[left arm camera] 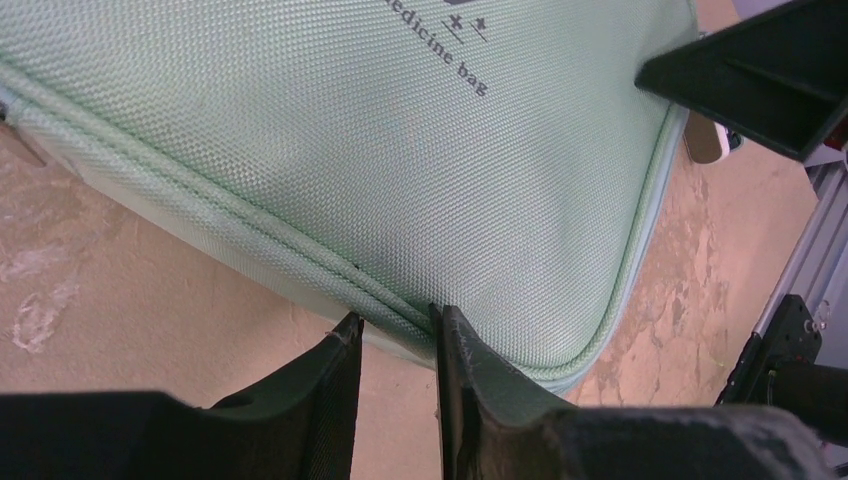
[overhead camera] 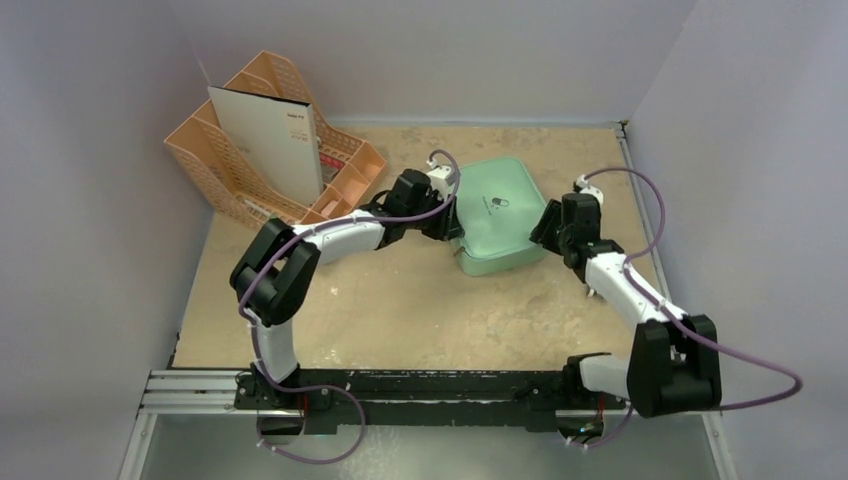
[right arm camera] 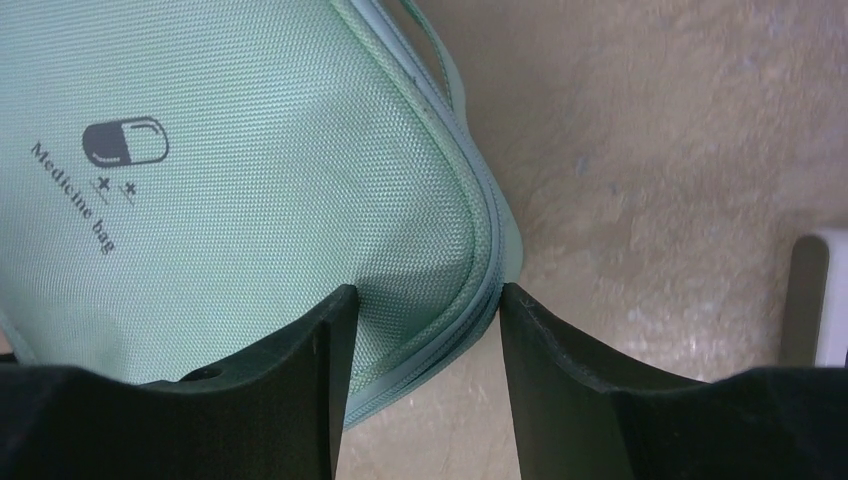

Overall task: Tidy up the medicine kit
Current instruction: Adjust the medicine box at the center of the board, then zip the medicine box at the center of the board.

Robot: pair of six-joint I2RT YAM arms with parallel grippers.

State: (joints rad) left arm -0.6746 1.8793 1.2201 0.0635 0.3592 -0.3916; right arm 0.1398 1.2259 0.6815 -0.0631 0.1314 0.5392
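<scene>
A sand-coloured, mottled tabletop [overhead camera: 420, 310] fills the middle of the overhead view, its surface blotched with paler worn patches. Plain pale lavender-grey panels close it in on three sides: a back wall [overhead camera: 450, 50] across the top of the frame, a left wall [overhead camera: 80, 200] and a right wall [overhead camera: 760, 150] slanting outward toward the bottom corners. A silver aluminium rail [overhead camera: 190, 390] runs along the tabletop's near edge at lower left, with a dull grey metal surface [overhead camera: 450, 455] below it. The light is even and soft, leaving only faint shadows.
</scene>
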